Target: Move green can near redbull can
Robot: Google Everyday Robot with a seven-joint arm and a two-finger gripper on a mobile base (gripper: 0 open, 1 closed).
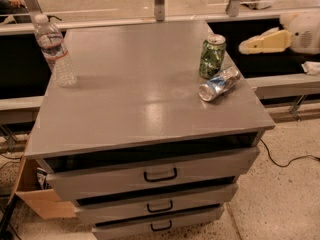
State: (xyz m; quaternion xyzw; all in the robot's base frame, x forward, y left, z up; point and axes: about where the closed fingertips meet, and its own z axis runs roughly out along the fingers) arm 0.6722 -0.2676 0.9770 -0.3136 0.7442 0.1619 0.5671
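Note:
The green can (212,57) stands upright near the right edge of the grey cabinet top (145,89). The redbull can (219,84) lies on its side just in front of it, its silver end facing front-left, almost touching the green can. My gripper (250,45) is off the cabinet's right side, higher than the top of the green can and clear of it, holding nothing. Its cream fingers (267,41) point left toward the cans.
A clear plastic water bottle (55,51) stands at the back left of the top. Three drawers with dark handles (160,175) are below. A cardboard box (42,201) sits on the floor at the left. A black cable (287,159) runs across the floor at the right.

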